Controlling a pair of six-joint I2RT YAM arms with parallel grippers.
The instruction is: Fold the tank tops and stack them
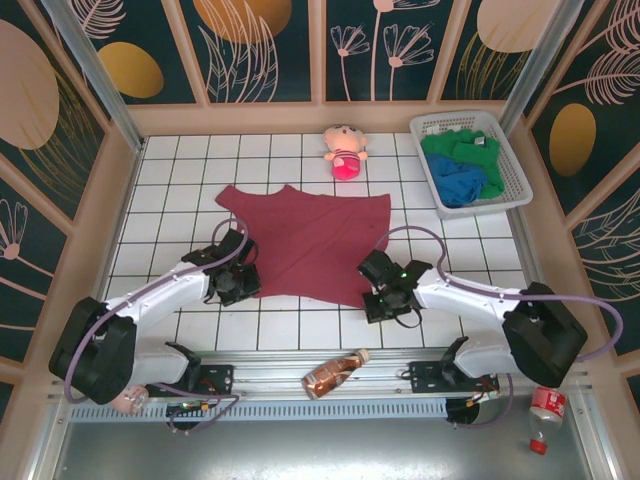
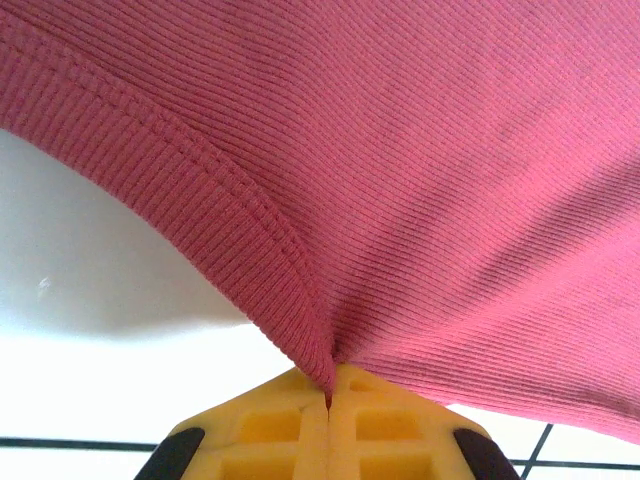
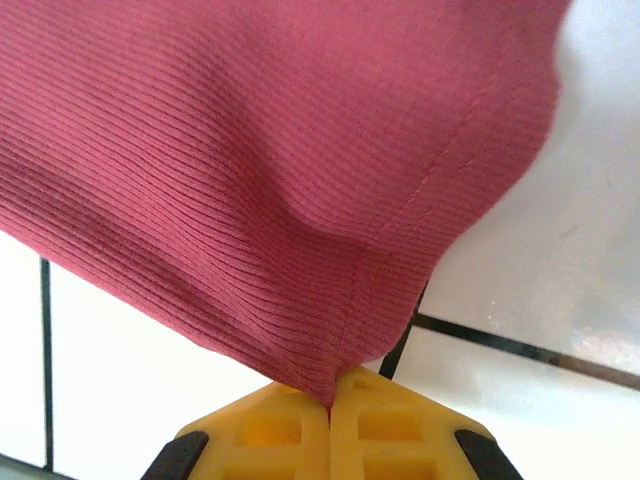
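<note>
On the white tiled desk with dark grid lines, the maroon ribbed cloth tank top lies spread out in the middle, with its near edge toward the 2 arms. At the near-left part of this garment the left tool is pressed together on the cloth. In the left wrist view its 2 yellow fingers meet without a gap, and the thick stitched hem of the maroon tank top runs down into the line between them, where the cloth is gathered to a point. At the near-right corner the right tool pinches the same garment. In the right wrist view the yellow fingers are closed on the corner of the ribbed cloth, and a thin seam runs down to them. The 2 tools are well apart, 1 at each end of the near edge. At the far right corner of the desk stands a white plastic mesh basket. Inside it lie the green cloth tank top with a small white label and the bright blue cloth tank top, both crumpled, the blue one in the nearer part. A pink plush doll lies near the far edge of the maroon garment. A brownish crumpled plastic bottle lies on the metal rail between the 2 arm bases.
</note>
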